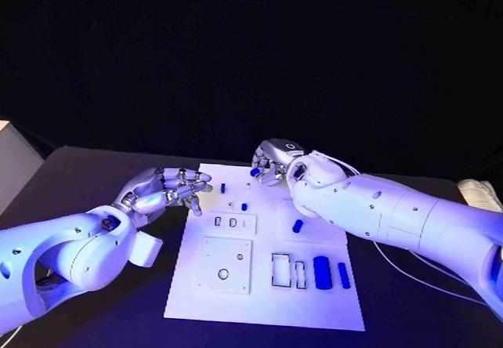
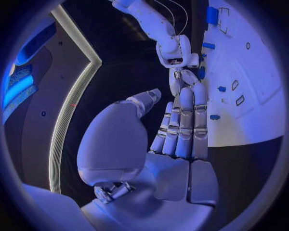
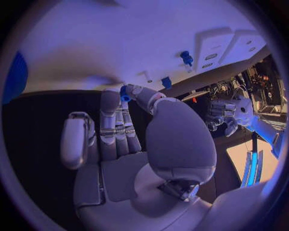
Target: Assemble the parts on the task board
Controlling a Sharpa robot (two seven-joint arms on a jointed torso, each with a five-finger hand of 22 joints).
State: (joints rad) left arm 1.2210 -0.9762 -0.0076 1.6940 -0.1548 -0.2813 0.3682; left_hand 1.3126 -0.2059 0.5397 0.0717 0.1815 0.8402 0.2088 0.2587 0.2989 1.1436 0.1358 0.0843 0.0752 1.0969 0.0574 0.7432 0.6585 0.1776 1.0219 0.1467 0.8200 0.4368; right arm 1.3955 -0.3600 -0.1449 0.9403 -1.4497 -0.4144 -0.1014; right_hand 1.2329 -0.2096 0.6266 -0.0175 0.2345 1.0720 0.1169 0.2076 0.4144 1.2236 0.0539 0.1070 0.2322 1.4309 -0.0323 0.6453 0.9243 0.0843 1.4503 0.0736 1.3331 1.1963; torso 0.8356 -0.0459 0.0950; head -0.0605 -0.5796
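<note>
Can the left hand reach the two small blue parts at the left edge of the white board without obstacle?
Probably yes. The left hand hovers open beside the task board, close to the two small blue parts, and nothing lies between. The right hand is at the board's far edge.

The white right arm reaches in, its silver right hand (image 1: pixel 277 161) pinching a small blue part (image 3: pixel 124 92) between thumb and fingertip. The silver left hand (image 1: pixel 166 190) hovers, fingers loosely curled, holding nothing.
</note>
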